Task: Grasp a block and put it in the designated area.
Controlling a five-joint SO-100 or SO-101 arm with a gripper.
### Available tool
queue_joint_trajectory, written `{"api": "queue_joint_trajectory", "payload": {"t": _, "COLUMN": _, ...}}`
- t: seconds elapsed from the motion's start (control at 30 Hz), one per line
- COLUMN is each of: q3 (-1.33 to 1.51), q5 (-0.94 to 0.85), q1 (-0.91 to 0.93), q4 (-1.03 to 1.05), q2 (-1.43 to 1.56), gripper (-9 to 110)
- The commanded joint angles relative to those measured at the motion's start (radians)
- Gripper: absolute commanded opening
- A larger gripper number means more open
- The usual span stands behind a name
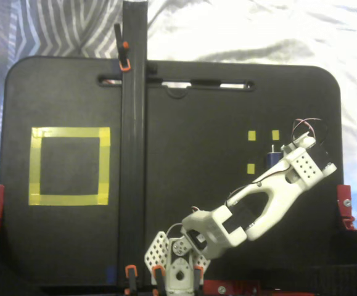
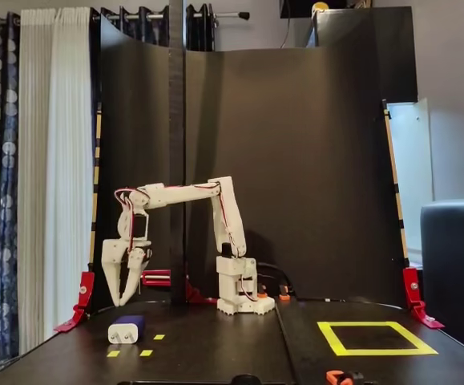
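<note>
A: Approach step, judging by the layout — gripper [image 2: 119, 303] poised above the block [image 2: 127, 329], fingers [image 2: 108, 282] closed and holding nothing. No contact visible in the side-on fixed view; a clear gap between fingertips and block.

B: Block's place? Resting on the black mat [image 2: 215, 353] at the left of that view, beside small yellow tape squares [image 2: 146, 352]. Well apart from the designated area [image 2: 376, 338], far right in the same view.

A: Seen from the top-down fixed view instead: only a sliver of the block [image 1: 272, 158] showing, a silvery prong at its upper end, the rest hidden under the white arm [image 1: 270, 188]. Designated area [image 1: 69, 132] at far left there, beyond a tall black post [image 1: 134, 123].

B: Next move, by that reading — fingers opened, then a straight descent, the open fingers straddling the block, then a close. Alignment across the block's width likely the critical part.

A: Height above the mat readable only from the side-on view; sideways offset only from the top-down one. Finger opening not visible from above — hidden beneath the wrist.
</note>
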Motion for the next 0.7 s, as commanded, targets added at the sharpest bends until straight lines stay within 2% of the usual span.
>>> {"api": "queue_joint_trajectory", "payload": {"t": 0.0, "q3": -0.037, "q5": 0.002, "q1": 0.005, "q4": -0.015, "q2": 0.005, "gripper": 22}}
{"api": "queue_joint_trajectory", "payload": {"t": 0.07, "q3": -0.037, "q5": -0.002, "q1": 0.005, "q4": -0.029, "q2": 0.002, "gripper": 33}}
{"api": "queue_joint_trajectory", "payload": {"t": 0.33, "q3": -0.037, "q5": -0.003, "q1": 0.023, "q4": -0.086, "q2": -0.029, "gripper": 34}}
{"api": "queue_joint_trajectory", "payload": {"t": 0.47, "q3": -0.037, "q5": -0.003, "q1": 0.029, "q4": -0.123, "q2": -0.057, "gripper": 40}}
{"api": "queue_joint_trajectory", "payload": {"t": 0.67, "q3": -0.035, "q5": 0.000, "q1": 0.029, "q4": -0.140, "q2": -0.101, "gripper": 41}}
